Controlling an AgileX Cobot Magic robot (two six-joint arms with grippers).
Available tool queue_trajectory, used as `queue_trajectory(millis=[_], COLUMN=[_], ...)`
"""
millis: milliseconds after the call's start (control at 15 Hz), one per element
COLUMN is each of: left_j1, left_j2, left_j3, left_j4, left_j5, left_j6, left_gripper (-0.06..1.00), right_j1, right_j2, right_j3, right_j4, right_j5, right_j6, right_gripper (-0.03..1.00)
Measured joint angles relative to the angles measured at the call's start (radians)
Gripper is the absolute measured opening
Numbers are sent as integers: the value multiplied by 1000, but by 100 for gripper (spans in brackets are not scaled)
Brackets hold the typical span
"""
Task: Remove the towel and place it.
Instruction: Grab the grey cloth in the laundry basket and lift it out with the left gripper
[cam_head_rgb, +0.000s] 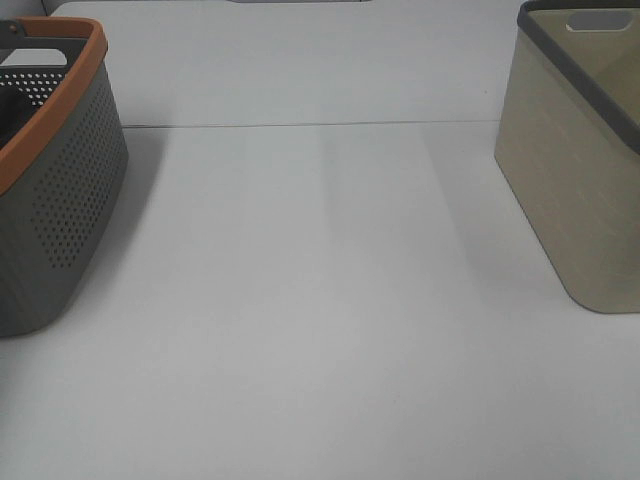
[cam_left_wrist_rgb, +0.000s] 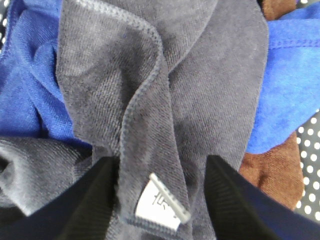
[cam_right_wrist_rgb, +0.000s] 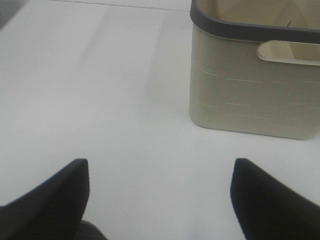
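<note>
The towel (cam_left_wrist_rgb: 200, 100) is dark grey with hemmed edges and a small white tag (cam_left_wrist_rgb: 161, 206). In the left wrist view it lies on top of blue and brown cloths. My left gripper (cam_left_wrist_rgb: 161, 197) is down on it, its two dark fingers (cam_left_wrist_rgb: 90, 205) pressed against a bunched fold near the tag corner. My right gripper (cam_right_wrist_rgb: 160, 195) is open and empty, raised over the white table. Neither gripper shows in the exterior high view, and the towel does not show there.
A grey perforated basket with an orange rim (cam_head_rgb: 60, 200) stands at the left edge. A beige basket with a dark rim (cam_head_rgb: 580, 170) stands at the right and also shows in the right wrist view (cam_right_wrist_rgb: 250, 85). Blue cloths (cam_left_wrist_rgb: 30, 90) and a brown cloth (cam_left_wrist_rgb: 272, 170) surround the towel.
</note>
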Motion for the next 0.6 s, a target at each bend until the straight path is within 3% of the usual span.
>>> queue_trajectory(millis=[400,467,600], left_j1=[0,0,0], left_j2=[1,1,1], left_j3=[0,0,0], left_j4=[-9,-9,-9], left_j5=[-22,-23,-23], left_j6=[17,31,34], left_gripper=[19,5,0], right_j1=[0,0,0], right_j2=[0,0,0], right_j3=[0,0,0], right_j4=[0,0,0], right_j5=[0,0,0], right_j6=[0,0,0], right_gripper=[74,74,74])
